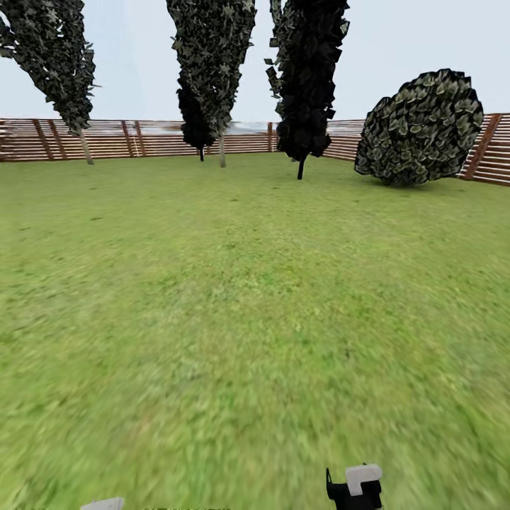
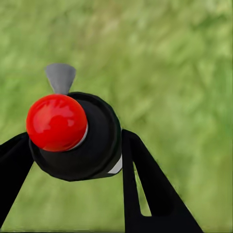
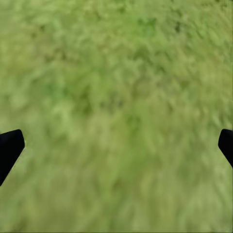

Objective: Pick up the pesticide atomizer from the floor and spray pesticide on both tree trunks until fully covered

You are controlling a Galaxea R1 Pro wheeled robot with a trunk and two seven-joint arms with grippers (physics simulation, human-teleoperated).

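The pesticide atomizer (image 2: 73, 141) shows end-on in the left wrist view: a dark round cap with a red dot (image 2: 57, 122) and a grey nozzle tab. My left gripper (image 2: 75, 143) is shut on it, one black finger on each side, over grass. My right gripper (image 3: 116, 145) is open with nothing in it, its fingertips far apart above the lawn; it also shows at the bottom of the head view (image 1: 354, 489). Two tall trees with pale thin trunks (image 1: 86, 149) (image 1: 222, 151) stand far ahead near the fence.
Green lawn (image 1: 255, 304) stretches ahead to a brown slatted fence (image 1: 142, 138). Near-black cone-shaped trees (image 1: 308, 78) stand at the back middle, and a round dark bush (image 1: 421, 127) at the back right. A pale grey bit of my left arm (image 1: 103, 504) shows at the bottom edge.
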